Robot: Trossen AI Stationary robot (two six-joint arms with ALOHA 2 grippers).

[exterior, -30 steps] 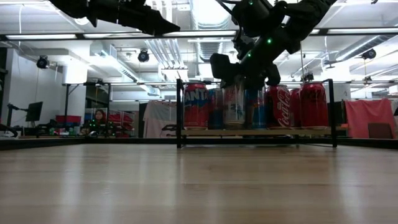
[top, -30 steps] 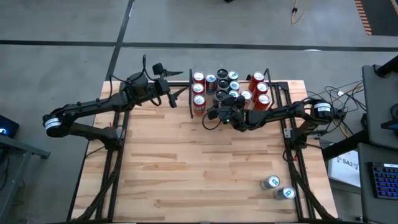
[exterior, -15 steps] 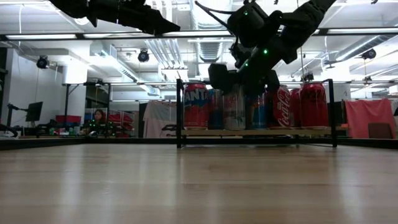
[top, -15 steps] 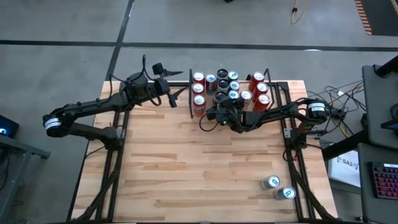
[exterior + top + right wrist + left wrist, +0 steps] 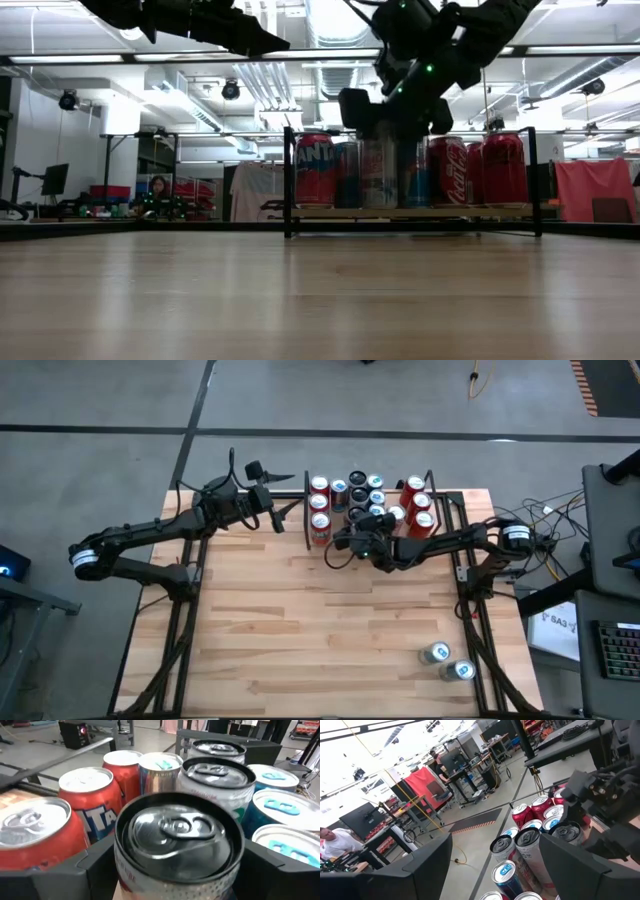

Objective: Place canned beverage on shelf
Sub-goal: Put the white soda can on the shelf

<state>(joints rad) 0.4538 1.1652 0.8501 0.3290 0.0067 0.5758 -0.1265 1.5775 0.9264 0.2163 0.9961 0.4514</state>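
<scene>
Nearest, at the table's (image 5: pixel 300 630) 5 o'clock corner, two spare cans (image 5: pixel 447 661) stand close together, well apart from everything else.

Toward 12 o'clock, the right gripper (image 5: pixel 366 538) reaches in from 3 o'clock to the front edge of the shelf (image 5: pixel 306 510). Its fingers (image 5: pixel 95 865) stand on either side of a silver can (image 5: pixel 179 847), just beside the can's wall; whether they press it or stand clear cannot be told. In the low view this can (image 5: pixel 378 172) stands upright on the shelf board (image 5: pixel 410 212), with the gripper (image 5: pixel 390 108) above it.

Around the silver can the shelf is packed: red cans (image 5: pixel 319 508) at its 9 o'clock side, blue-topped cans (image 5: pixel 376 490) in the middle, more red cans (image 5: pixel 418 505) at its 3 o'clock side.

The left gripper (image 5: pixel 283 512) hovers just outside the shelf's 9 o'clock rail, fingers (image 5: pixel 410 870) spread apart and holding nothing.

Farthest, beyond the table, a person (image 5: pixel 159 187) sits in the room.
</scene>
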